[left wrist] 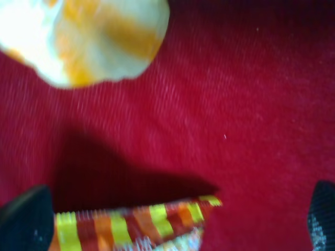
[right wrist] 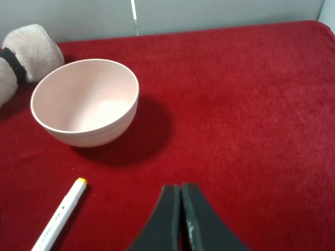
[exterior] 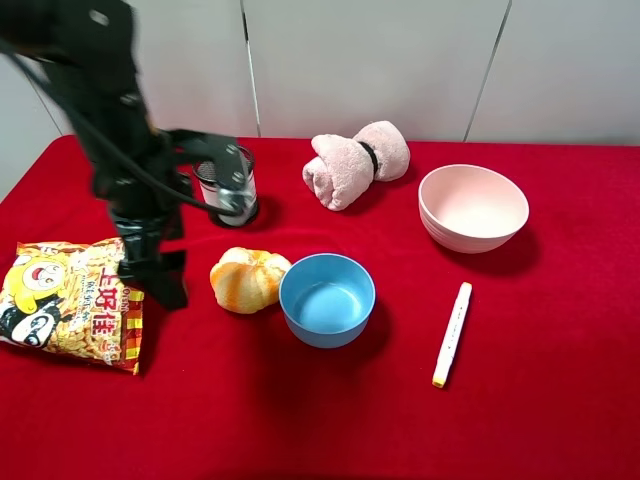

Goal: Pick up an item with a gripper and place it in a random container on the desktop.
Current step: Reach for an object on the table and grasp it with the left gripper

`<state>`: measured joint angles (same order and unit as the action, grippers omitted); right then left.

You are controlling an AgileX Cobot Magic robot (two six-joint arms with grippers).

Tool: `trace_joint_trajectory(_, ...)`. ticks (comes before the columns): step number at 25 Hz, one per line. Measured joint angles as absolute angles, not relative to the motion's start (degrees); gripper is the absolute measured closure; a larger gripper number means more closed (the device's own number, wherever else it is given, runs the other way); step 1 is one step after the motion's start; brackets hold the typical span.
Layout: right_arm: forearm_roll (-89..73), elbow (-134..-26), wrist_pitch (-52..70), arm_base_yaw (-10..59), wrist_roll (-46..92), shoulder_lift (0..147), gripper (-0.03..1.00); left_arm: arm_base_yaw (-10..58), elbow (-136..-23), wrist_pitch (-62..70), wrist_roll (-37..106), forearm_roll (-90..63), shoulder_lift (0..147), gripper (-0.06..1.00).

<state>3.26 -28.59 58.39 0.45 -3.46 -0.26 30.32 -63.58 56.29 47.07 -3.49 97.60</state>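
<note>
The ridged golden-brown and pale-yellow bread roll (exterior: 248, 279) lies on the red cloth (exterior: 300, 420), touching or nearly touching the left side of the small light-blue bowl (exterior: 327, 299), which is empty. My left gripper (exterior: 160, 284) points down just left of the roll, over the right edge of the snack bag. In the left wrist view the gripper (left wrist: 175, 222) is open and empty, with its dark fingertips (left wrist: 26, 225) wide apart and the blurred roll (left wrist: 89, 36) ahead of them. My right gripper (right wrist: 181, 219) is shut and empty, well above the cloth; it does not show in the exterior view.
A yellow snack bag (exterior: 70, 300) lies at the left. A can stands behind the arm. A pink rolled towel (exterior: 355, 163), a larger pale pink bowl (exterior: 472, 207) and a white marker (exterior: 452, 333) lie to the right.
</note>
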Motion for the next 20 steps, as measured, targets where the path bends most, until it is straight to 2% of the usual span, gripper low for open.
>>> trace_joint_trajectory(10,3.26,-28.59,58.39,0.45,-3.46,-0.26,1.00,31.08,-72.02,54.88,58.67,-3.31,111.23,-0.02)
trace_joint_trajectory(20,3.26,-28.59,58.39,0.45,-3.46,-0.26,1.00,33.59,-72.95,48.58,68.92,-4.31,115.84,-0.02)
